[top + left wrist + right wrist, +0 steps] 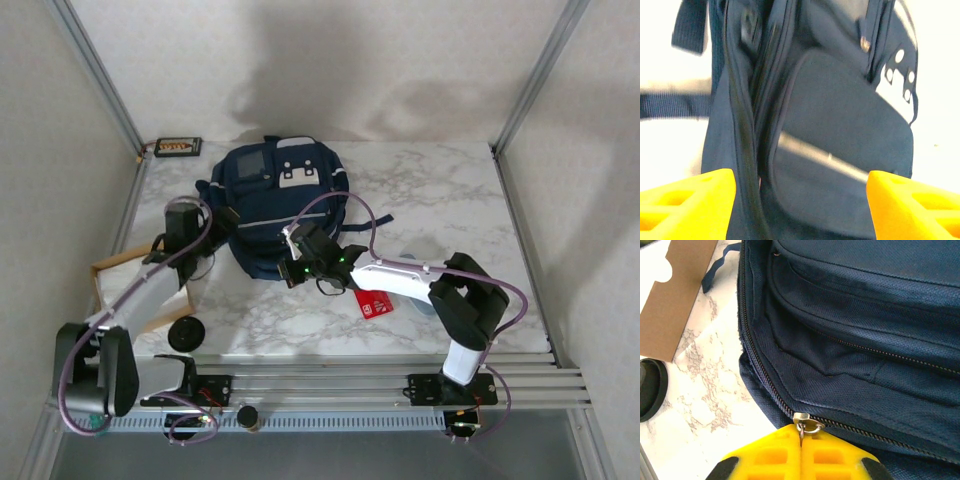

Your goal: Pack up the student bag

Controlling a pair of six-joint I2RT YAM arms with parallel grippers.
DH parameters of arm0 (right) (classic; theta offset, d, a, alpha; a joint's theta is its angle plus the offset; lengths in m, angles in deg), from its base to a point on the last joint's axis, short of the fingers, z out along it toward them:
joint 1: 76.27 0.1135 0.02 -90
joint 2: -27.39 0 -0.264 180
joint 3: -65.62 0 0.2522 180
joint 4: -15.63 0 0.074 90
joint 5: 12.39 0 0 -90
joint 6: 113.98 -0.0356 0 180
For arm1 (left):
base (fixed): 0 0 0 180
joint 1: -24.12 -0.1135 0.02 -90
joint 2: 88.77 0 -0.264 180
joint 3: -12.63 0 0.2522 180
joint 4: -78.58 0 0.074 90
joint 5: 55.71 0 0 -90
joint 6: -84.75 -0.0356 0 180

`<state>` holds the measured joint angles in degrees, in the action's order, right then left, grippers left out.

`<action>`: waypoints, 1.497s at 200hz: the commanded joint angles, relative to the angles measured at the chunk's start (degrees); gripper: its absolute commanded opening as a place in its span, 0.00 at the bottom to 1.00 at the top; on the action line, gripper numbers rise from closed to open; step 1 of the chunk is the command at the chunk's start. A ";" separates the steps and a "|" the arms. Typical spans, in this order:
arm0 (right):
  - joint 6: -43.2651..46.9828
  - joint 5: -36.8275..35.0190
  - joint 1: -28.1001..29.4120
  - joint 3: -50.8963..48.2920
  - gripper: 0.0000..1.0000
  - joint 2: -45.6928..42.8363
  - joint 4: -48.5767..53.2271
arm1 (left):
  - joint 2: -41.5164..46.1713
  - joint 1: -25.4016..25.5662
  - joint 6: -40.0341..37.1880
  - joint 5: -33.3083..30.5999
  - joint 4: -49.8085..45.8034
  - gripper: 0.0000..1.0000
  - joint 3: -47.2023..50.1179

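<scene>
A navy-blue student bag [280,200] lies front-up on the marble table [450,190], set toward the far edge and a little left of centre, its pale stripe running across the front pocket. The right tool [801,440] is clamped shut on the metal zipper pull [807,424] at the bag's near edge, its yellow fingers [770,455] pressed together around the tab where the zipper track curves around the corner. The left tool [800,200] faces the bag's left side with its jaws spread wide and gripping nothing, dark fabric and a zipper line between its yellow fingers [695,195]. A brown cardboard box [130,275] sits at the table's left edge, with a black round lid [187,333] near it and a red card [375,302] lying beneath the right arm.
</scene>
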<state>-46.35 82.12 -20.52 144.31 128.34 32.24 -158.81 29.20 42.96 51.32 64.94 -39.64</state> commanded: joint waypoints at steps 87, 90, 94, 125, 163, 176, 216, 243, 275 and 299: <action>-2.01 -1.15 1.02 1.38 0.00 0.96 3.25 | -0.81 12.33 18.81 -10.34 6.66 0.24 6.69; -2.06 -1.54 1.02 1.23 0.00 0.80 3.63 | -0.72 12.26 18.55 -10.62 6.62 0.20 6.52; -2.05 -2.10 0.95 1.09 0.00 0.56 4.08 | -0.71 12.21 18.26 -11.08 6.35 0.15 6.26; 0.14 -7.62 -1.07 -0.07 0.00 -2.28 9.11 | -0.21 8.50 12.47 -12.96 1.41 0.00 3.65; 1.45 -8.94 -8.76 -3.96 0.00 -6.76 12.69 | 1.66 -2.64 3.92 -13.72 -4.42 0.00 1.14; 1.06 -9.23 -11.10 -4.07 0.00 -7.54 13.67 | 0.86 -4.68 1.87 -14.03 -6.25 0.00 -0.83; 2.24 -9.47 -10.19 -0.32 0.00 -6.13 13.60 | -3.17 -5.50 -0.92 -9.53 -3.84 0.00 -4.60; 1.28 -6.09 -7.76 1.36 0.00 -4.72 11.73 | -1.41 -5.32 -1.09 -2.93 -3.28 0.59 -5.43; -0.57 -3.85 -6.88 1.08 0.00 -3.46 9.16 | 5.51 0.61 4.81 -3.01 -9.53 0.73 -2.34; -0.83 -3.34 -6.05 1.43 0.00 -2.08 8.84 | 11.11 9.16 20.11 -4.27 -3.09 0.77 5.49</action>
<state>-46.09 77.49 -28.17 144.03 124.79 41.20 -152.41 31.98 49.45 47.61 59.17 -40.40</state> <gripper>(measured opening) 0.059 0.765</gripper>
